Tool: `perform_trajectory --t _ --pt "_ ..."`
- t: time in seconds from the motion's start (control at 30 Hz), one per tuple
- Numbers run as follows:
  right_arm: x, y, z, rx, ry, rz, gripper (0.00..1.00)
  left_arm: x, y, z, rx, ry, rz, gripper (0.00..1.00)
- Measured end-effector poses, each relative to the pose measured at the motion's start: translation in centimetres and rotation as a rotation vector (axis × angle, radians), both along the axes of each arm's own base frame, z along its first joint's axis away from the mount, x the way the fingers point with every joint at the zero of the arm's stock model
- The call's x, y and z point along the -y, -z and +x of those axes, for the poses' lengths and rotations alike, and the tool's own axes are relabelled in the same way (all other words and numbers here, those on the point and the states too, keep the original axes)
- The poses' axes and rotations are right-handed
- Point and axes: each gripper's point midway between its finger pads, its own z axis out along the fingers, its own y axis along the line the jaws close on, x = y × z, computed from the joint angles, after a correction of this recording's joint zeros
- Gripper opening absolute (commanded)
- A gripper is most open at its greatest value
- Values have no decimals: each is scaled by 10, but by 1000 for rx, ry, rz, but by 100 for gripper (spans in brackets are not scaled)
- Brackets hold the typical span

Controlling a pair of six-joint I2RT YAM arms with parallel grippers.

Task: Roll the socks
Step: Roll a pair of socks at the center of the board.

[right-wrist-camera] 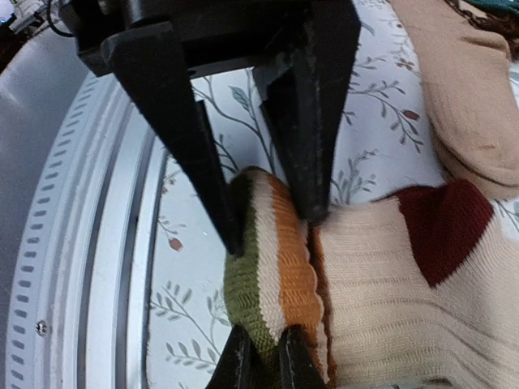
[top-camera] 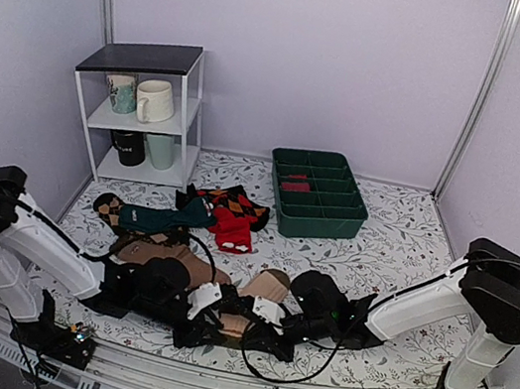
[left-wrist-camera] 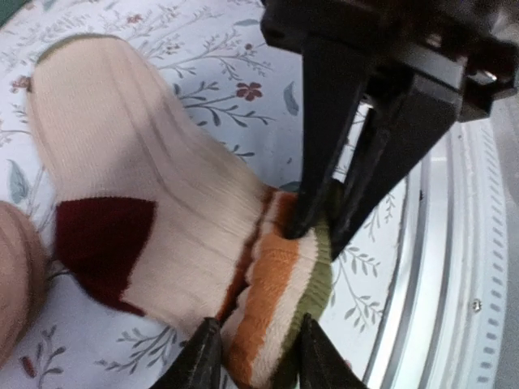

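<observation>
The socks [left-wrist-camera: 138,170] lie near the table's front edge: a beige knit leg, a maroon heel, and a bunched end striped orange, cream and olive [right-wrist-camera: 276,267]. My left gripper [left-wrist-camera: 258,356] stands open, one finger on each side of that striped end. My right gripper [right-wrist-camera: 268,361] reaches in from the opposite side and is shut on the olive edge of the same end. From above, both grippers meet over the striped end, left gripper [top-camera: 216,320] and right gripper [top-camera: 256,330], and the beige leg [top-camera: 269,284] runs away behind them.
A plain brown sock [right-wrist-camera: 462,105] lies just beyond the beige one. Red-and-black argyle socks [top-camera: 232,212] and a teal sock [top-camera: 160,219] sit mid-table. A green divided bin [top-camera: 318,195] stands further back, and a white shelf with mugs [top-camera: 145,104] at back left. A metal rail [right-wrist-camera: 89,243] borders the front edge.
</observation>
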Motion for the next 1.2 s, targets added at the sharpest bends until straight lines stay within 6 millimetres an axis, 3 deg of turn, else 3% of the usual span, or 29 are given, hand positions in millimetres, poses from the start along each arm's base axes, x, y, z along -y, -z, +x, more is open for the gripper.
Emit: perform_trajectory --t 0.13,0.27,0.4,0.5,0.7,0.9,1.03,1.2 --pt "-7 -1 -5 -127 -7 -76 0 -7 -30 -12 173 42 -7 27" --pt "-8 0 -1 -288 15 -146 1 -10 -58 -33 315 106 -66 31" --pt "-3 4 4 -448 30 -192 0 -22 -44 -41 386 126 -14 32" --pt "-2 5 7 -557 27 -206 0 -30 -36 -40 415 107 16 43" --pt "1 7 11 -741 21 -239 1 -40 -36 -29 508 52 14 47" --pt "6 7 12 -842 21 -282 0 -30 -31 -17 653 63 40 55" --pt "12 8 12 -872 27 -304 0 -24 -20 -19 701 116 59 60" --pt "16 8 11 -898 31 -318 0 -15 -27 -24 740 158 15 62"
